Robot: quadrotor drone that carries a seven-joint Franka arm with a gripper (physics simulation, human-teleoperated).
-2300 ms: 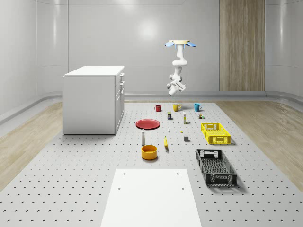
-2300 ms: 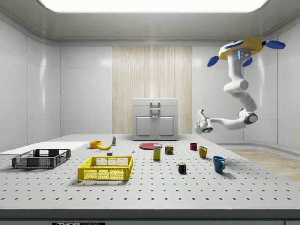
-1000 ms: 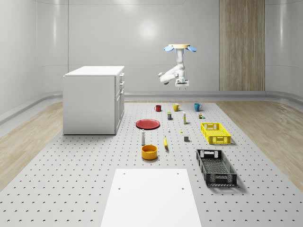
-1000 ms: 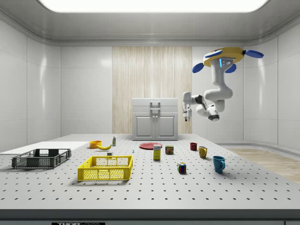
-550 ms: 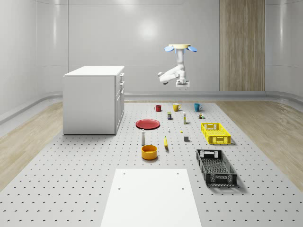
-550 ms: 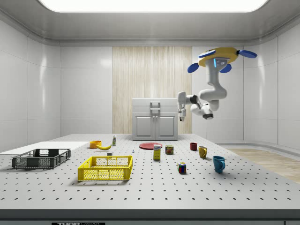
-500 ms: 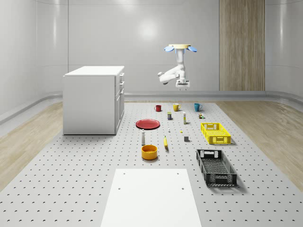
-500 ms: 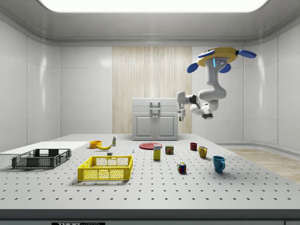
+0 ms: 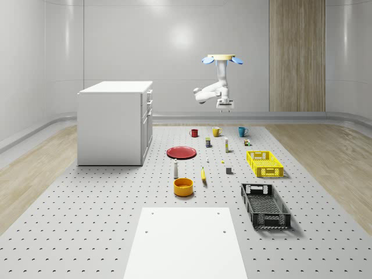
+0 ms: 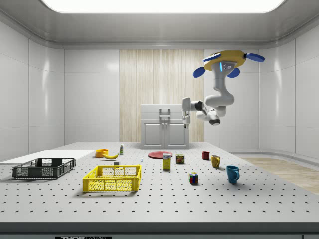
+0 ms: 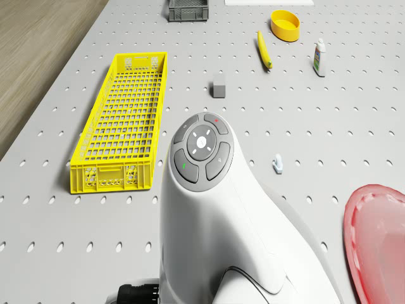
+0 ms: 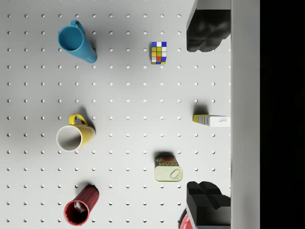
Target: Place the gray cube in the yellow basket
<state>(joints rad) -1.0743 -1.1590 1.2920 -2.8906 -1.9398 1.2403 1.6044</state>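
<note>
The small gray cube (image 9: pixel 229 170) (image 11: pixel 219 88) stands alone on the perforated table, a short way from the long side of the yellow basket (image 9: pixel 270 172) (image 10: pixel 112 185) (image 11: pixel 111 176). The drone (image 9: pixel 222 58) (image 10: pixel 228 57) hovers high over the table's far end, above the mugs and cans. Its arm is folded, and the gripper (image 9: pixel 224 106) (image 10: pixel 186 124) (image 12: pixel 205 116) points straight down, far above the table. In the wrist view the two dark fingers (image 12: pixel 205 33) stand wide apart, open, with nothing between them. The arm's white link (image 11: pixel 209 209) hides the table just below the drone.
Under the gripper lie a blue mug (image 12: pixel 76 43), a yellow mug (image 12: pixel 74 136), a red mug (image 12: pixel 81 207), a colour cube (image 12: pixel 158 52), a can (image 12: pixel 168 169) and a small box (image 12: pixel 212 120). Elsewhere stand a red plate (image 9: pixel 182 152), banana (image 9: pixel 203 174), orange bowl (image 9: pixel 183 186), black basket (image 9: pixel 265 204) and white cabinet (image 9: pixel 113 125).
The arm has folded from reaching out level to holding the gripper pointing down. Drone and arm have drifted towards the side view's left. The things on the table have not moved.
</note>
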